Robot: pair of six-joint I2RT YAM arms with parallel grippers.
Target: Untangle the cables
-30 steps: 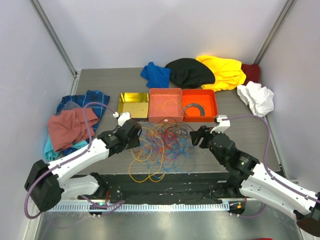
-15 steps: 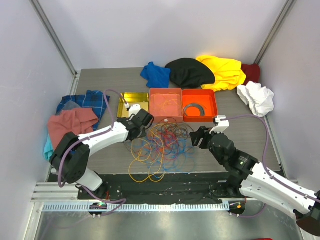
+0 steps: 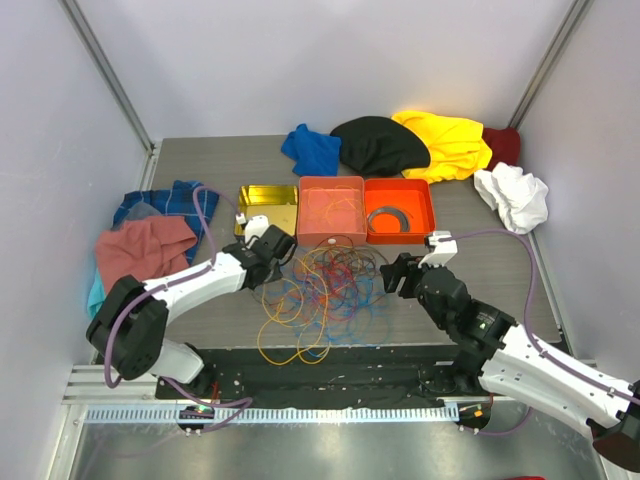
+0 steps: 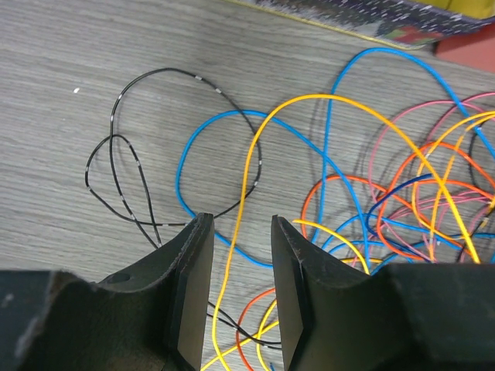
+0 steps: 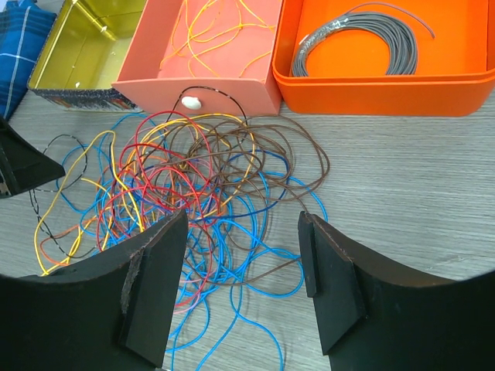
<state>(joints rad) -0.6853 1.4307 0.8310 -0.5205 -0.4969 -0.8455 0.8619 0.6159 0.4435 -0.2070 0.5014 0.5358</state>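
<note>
My left hand [image 4: 240,232] has shifted slightly at the tangle's upper-left edge | jaws narrow, yellow cable [image 4: 249,166] between them, unpinched | right hand [image 5: 241,232] unmoved, wide, empty | cables [image 3: 325,285] mid-frame, still knotted | I'm placed to pinch.

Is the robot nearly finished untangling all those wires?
Not nearly. Done: a grey coil sits in the orange tray, a few yellow wires in the middle tray. In hand: the open left gripper straddles a yellow cable; the right gripper hovers open, empty. Left: the big tangle of cables on the table.
</note>
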